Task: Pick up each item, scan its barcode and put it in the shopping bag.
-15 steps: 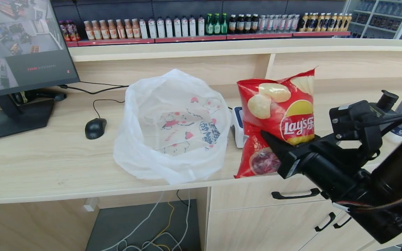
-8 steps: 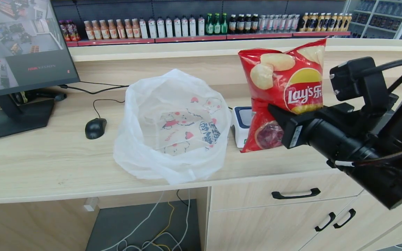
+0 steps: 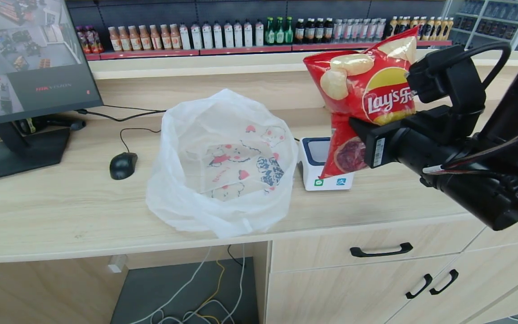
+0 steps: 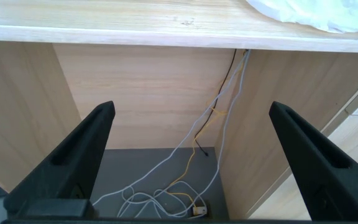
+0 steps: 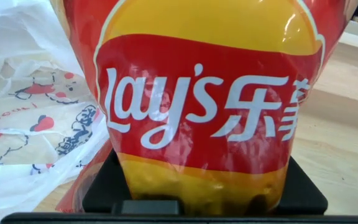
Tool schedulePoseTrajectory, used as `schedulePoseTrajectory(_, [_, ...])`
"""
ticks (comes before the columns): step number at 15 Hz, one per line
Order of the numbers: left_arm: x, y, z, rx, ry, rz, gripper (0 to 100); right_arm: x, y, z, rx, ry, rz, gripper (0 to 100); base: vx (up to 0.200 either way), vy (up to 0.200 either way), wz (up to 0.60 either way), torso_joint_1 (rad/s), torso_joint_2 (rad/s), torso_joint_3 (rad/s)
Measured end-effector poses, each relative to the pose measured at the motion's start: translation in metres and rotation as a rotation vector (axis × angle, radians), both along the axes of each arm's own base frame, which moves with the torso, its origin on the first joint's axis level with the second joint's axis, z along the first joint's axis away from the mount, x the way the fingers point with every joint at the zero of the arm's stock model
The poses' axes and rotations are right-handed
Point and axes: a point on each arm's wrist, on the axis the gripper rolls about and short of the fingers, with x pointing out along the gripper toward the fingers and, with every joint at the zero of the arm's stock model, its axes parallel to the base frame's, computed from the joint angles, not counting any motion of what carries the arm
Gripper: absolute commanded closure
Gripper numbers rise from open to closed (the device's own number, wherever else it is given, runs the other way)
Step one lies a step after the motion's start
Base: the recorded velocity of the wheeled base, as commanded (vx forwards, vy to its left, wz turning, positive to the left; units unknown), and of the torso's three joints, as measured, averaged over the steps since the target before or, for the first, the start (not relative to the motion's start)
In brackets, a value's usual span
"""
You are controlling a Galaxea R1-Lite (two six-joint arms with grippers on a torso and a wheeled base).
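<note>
Hanging spread wide in front of the counter (image 3: 61, 211), the left gripper (image 4: 191, 112) idles while the right gripper (image 3: 361, 145) clamps a red chip bag (image 3: 367, 85) just above the scanner (image 3: 315, 170) — scan apparently pending. Beside it gapes the shopping bag (image 3: 182, 135), bagging yet to come.

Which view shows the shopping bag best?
The head view: the whole open shopping bag sits on the counter. The right wrist view catches its printed side; the left wrist view, just an overhanging edge.
</note>
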Motion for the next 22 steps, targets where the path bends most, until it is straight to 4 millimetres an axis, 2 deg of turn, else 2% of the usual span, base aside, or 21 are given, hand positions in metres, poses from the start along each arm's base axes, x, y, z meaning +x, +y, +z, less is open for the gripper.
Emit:
schedulePoseTrajectory(5, [0.000,0.000,0.000,0.000,0.000,0.000,0,0.004,0.001,-0.006,-0.008,0.017,-0.004,100,0.000,0.000,0.00,0.000,0.00,0.000])
schedulePoseTrajectory(13, [0.000,0.000,0.000,0.000,0.000,0.000,0,0.026,0.007,-0.021,0.017,0.058,-0.030,100,0.000,0.000,0.00,0.000,0.00,0.000])
schedulePoseTrajectory(22, [0.000,0.000,0.000,0.000,0.000,0.000,0,0.039,0.011,-0.032,0.034,0.075,-0.040,100,0.000,0.000,0.00,0.000,0.00,0.000])
